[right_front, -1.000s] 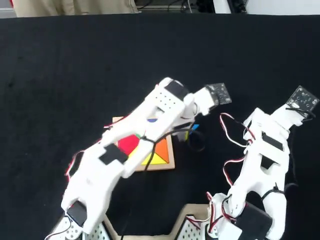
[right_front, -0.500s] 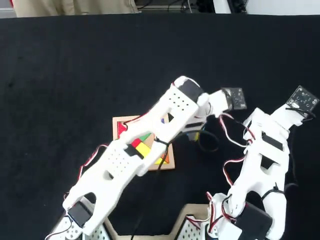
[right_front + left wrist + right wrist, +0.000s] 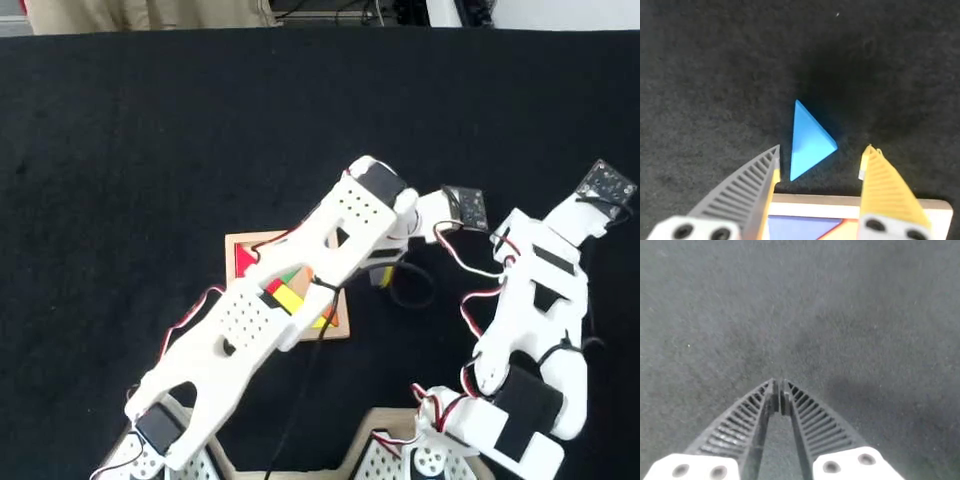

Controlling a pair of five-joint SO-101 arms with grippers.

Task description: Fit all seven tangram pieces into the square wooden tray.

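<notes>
The square wooden tray (image 3: 236, 241) sits on the black bench (image 3: 120, 130) just left of centre in the high view, and the left arm (image 3: 330, 235) crosses over it from the lower left. Around the arm, a red piece (image 3: 243, 262), a green piece (image 3: 291, 276), a yellow piece (image 3: 288, 298) and an orange piece (image 3: 323, 319) show inside the tray.

In the left wrist view the left end effector (image 3: 822, 149) is released, its grey and yellow fingers spread wide. The blue triangle (image 3: 807, 140) lies flat on the cloth between the fingertips, touching neither, just outside the tray's rim (image 3: 840, 201). It probably lies off the tray's right edge in the high view, though the arm hides that spot.

The right arm (image 3: 530, 310) stands at the right of the high view, well apart from the tray. The right end effector (image 3: 778, 392) is clenched on nothing, tips together above bare cloth.
</notes>
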